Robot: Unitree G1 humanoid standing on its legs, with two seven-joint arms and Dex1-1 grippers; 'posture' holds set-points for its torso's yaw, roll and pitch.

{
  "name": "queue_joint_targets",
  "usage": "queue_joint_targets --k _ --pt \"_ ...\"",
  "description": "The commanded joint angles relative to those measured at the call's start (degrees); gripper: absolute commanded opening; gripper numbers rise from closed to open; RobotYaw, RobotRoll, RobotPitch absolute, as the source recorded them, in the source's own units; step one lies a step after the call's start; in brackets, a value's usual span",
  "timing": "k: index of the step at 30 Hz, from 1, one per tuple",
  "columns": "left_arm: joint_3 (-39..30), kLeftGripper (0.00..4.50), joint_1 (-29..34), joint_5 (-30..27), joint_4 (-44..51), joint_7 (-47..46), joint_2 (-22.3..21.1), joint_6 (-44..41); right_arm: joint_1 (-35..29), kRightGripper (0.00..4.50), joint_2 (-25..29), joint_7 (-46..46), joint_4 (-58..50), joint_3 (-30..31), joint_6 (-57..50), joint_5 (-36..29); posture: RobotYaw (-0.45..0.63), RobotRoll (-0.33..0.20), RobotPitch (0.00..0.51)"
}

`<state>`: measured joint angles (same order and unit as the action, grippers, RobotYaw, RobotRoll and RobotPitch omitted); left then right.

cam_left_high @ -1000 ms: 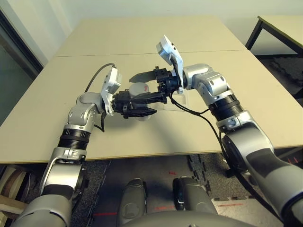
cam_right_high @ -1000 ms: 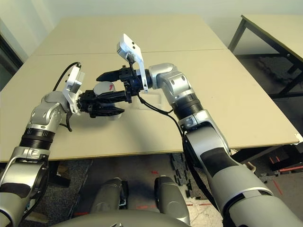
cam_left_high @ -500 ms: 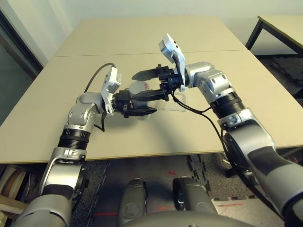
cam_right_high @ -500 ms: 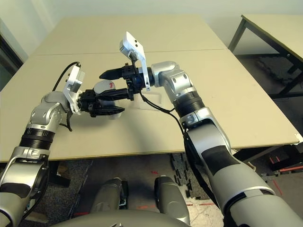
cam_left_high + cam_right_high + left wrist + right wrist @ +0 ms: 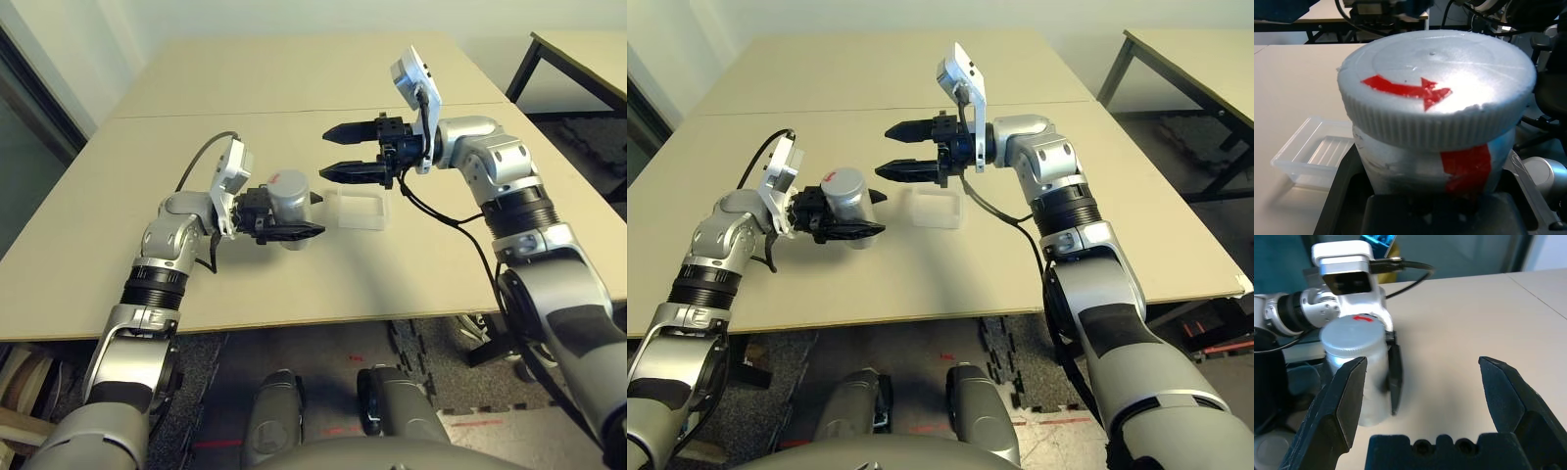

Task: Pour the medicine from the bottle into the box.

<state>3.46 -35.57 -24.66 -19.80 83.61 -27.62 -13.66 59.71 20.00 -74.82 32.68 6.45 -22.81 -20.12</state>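
Bottle [image 5: 290, 201] upright in my left gripper [image 5: 850, 211], clamped snug, just beside the clear box [image 5: 361, 210]! Cap [image 5: 1437, 83] on, so pouring's all ahead. My right gripper [image 5: 1422, 396] gapes empty. Red arrow up top; no wording I can make out, perhaps none.

Soft overhead light, seemingly; glare whitens the cap [image 5: 1437, 73]; shadows faint.
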Motion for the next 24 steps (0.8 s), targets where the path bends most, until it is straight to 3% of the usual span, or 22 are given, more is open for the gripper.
queue_joint_targets --k 1,7,24 --pt "0.5 2.79 -1.0 0.4 -0.9 0.8 -0.1 0.6 0.7 4.50 1.1 0.4 2.3 -1.2 1.5 1.0 -0.06 0.000 0.042" --pt "0.4 2.79 -1.2 0.5 -1.5 1.0 -0.3 1.0 0.8 4.50 1.9 0.0 2.3 -1.9 1.2 0.6 -0.06 0.000 0.041" --pt "0.2 2.79 -2.0 0.8 -3.4 1.2 -0.6 1.7 -2.8 4.50 -2.3 0.1 -14.9 1.7 -7.3 -3.3 -0.07 0.000 0.044"
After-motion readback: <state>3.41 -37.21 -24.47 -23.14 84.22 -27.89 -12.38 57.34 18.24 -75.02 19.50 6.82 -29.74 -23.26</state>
